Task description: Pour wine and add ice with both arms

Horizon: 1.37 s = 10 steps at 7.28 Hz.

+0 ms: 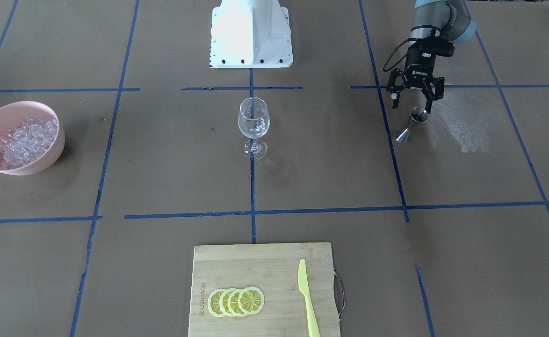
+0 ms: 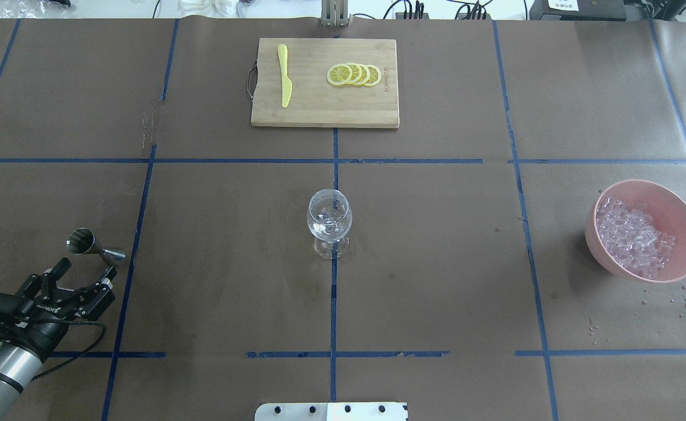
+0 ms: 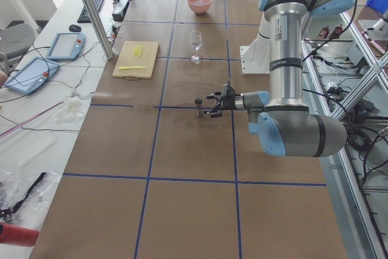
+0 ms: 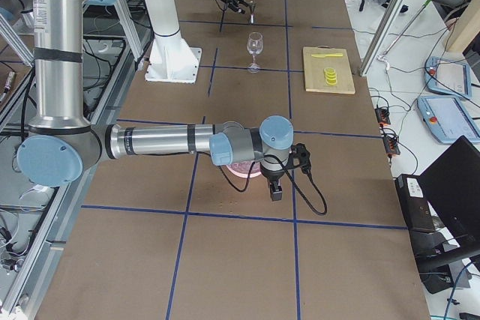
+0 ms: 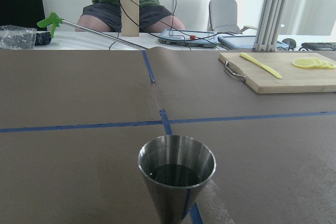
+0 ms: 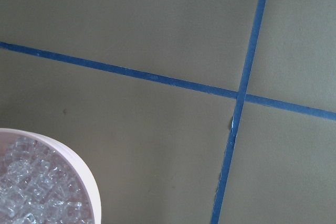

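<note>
Hovering lower left of overhead view, left gripper (image 2: 87, 269) is spread wide, steel jigger (image 2: 89, 244) just beyond its fingertips, ungrasped. Ice (image 2: 635, 237) sits in pink bowl (image 2: 685, 216), right side. Wine glass (image 2: 329, 219) stands centre frame. Right gripper (image 4: 275, 189) near that bowl; it's open.

The wine glass (image 2: 329, 217) stood mid-table. Ice (image 2: 632, 237) lay in the bowl (image 2: 683, 215) to its right, the jigger (image 2: 93, 246) far left.
</note>
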Available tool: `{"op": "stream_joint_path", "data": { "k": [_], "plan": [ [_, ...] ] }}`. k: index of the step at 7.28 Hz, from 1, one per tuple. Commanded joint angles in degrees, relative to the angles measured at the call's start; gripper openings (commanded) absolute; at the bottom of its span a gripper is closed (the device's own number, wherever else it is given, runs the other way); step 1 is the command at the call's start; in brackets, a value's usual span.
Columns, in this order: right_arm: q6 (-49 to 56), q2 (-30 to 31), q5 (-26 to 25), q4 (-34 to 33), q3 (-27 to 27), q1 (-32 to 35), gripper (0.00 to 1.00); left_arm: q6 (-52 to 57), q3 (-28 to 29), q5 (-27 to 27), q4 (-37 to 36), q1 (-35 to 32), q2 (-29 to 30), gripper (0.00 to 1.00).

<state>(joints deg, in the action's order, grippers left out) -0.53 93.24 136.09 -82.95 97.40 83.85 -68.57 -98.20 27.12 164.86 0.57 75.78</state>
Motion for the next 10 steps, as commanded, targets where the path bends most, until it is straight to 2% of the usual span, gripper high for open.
{"op": "stream_joint_path", "data": {
  "k": [1,4,6,8,10],
  "plan": [
    [0.0,-0.2,0.0,0.0,0.0,0.0,1.00,-0.2,1.3,-0.8,-0.1,0.0,0.5,0.99],
    [0.0,-0.2,0.0,0.0,-0.1,0.0,1.00,0.7,3.0,-1.4,-0.8,-1.7,0.7,0.99],
    [0.1,-0.3,0.0,0.0,-0.3,0.0,1.00,3.6,5.6,-1.3,-0.8,-3.6,4.5,0.99],
    [0.1,-0.2,0.0,0.0,-0.4,0.0,1.00,3.9,6.0,-1.3,-0.8,-3.8,5.0,0.98],
    [0.1,-0.2,0.0,0.0,-0.5,0.0,1.00,3.9,7.2,-1.2,-0.8,-4.3,5.3,0.91]
  ]
}}
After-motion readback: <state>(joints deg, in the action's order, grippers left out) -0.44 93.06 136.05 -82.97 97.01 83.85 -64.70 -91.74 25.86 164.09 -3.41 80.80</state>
